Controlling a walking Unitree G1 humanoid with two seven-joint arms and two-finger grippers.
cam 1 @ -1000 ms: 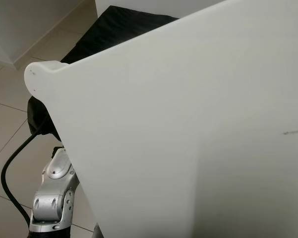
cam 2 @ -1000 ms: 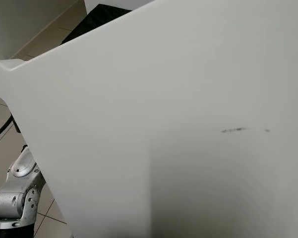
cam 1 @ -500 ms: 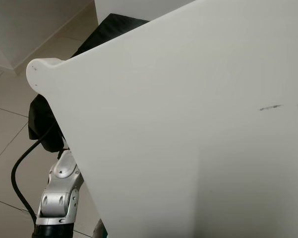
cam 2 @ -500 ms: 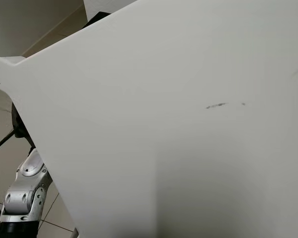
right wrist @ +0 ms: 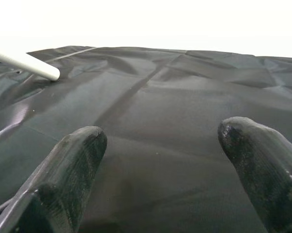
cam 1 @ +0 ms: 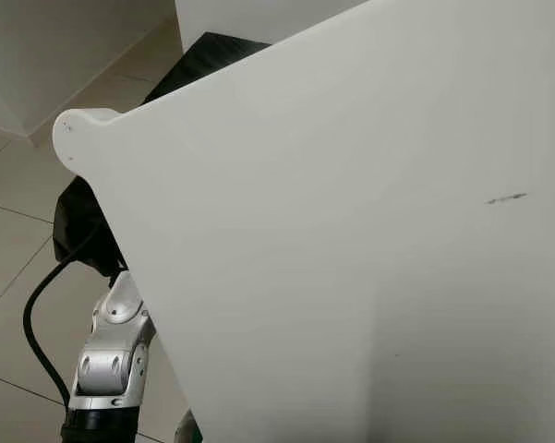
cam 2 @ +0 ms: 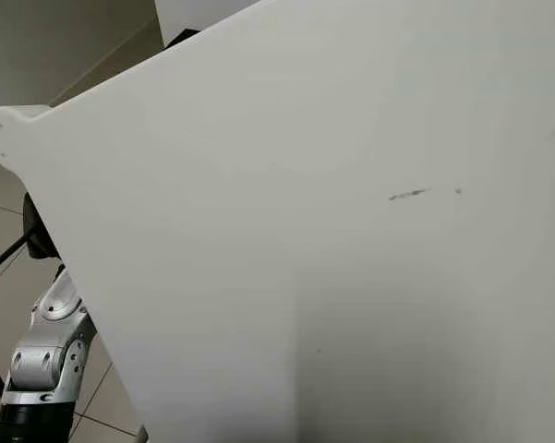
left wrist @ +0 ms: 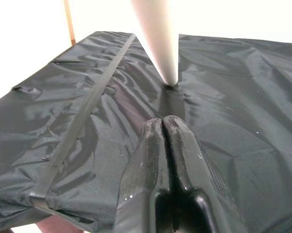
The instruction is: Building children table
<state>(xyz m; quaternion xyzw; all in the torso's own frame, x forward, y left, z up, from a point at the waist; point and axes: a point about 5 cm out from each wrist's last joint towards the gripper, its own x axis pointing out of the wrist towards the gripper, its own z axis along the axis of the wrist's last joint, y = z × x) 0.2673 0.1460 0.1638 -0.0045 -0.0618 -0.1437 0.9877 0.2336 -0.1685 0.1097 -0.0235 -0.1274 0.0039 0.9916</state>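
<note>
A big white tabletop (cam 1: 351, 240) is tilted up close in front of the robot's head. One rounded corner (cam 1: 74, 138) points up on the robot's left. Under it lies a black cloth (left wrist: 63, 107). A white leg (left wrist: 158, 39) stands with its tip on the cloth.

The top looks stiff, smooth and maybe slippery. It looks wide and awkward more than heavy. Its edges seem the best place to take hold.

The left gripper (left wrist: 163, 127) is closed tight with nothing in it, near the leg's tip. The right gripper (right wrist: 163, 145) is spread wide over the cloth, well apart from the leg. The left arm (cam 1: 111, 360) shows beside the top's edge.
</note>
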